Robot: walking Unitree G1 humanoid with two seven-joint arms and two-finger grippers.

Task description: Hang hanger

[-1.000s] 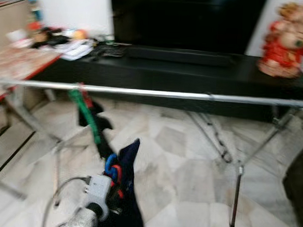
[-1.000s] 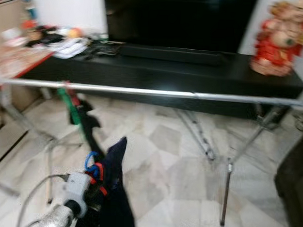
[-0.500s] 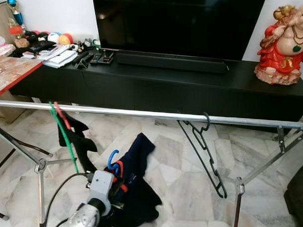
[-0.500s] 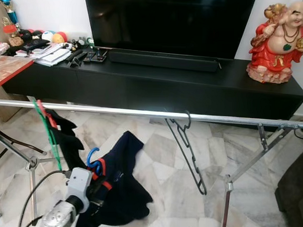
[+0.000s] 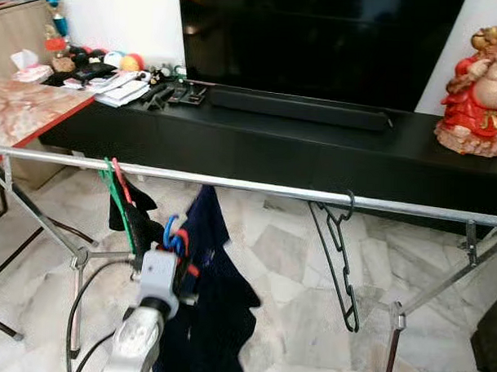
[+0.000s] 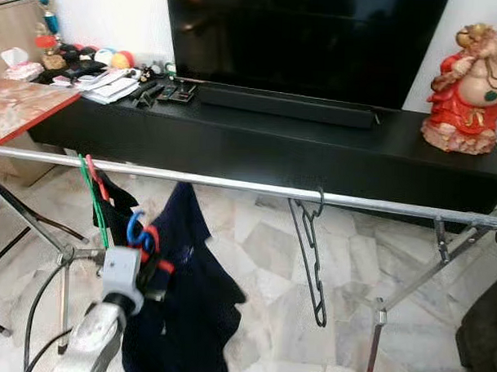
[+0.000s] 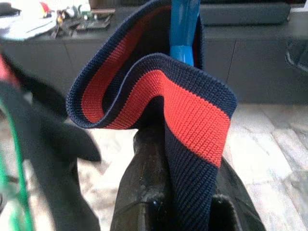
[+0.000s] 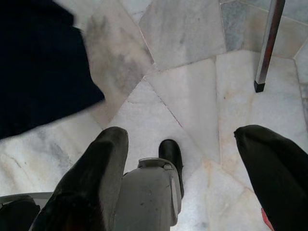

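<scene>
The left gripper [image 5: 174, 247] is clamped on the blue hanger [image 5: 172, 233], which carries a navy garment [image 5: 211, 307]; it holds this below and in front of the rail [image 5: 248, 187], towards its left end, so the hook probably sits under the bar, ready to be lifted over. A green hanger [image 5: 116, 199] hangs near that end, a black hanger [image 5: 340, 267] towards the right end. The left wrist view adds the garment's red-striped collar [image 7: 159, 101] bunched over the fingers [image 7: 144, 192]. The right gripper [image 8: 192, 163] hangs idle, fingers spread, above the marble floor [image 8: 183, 57].
</scene>
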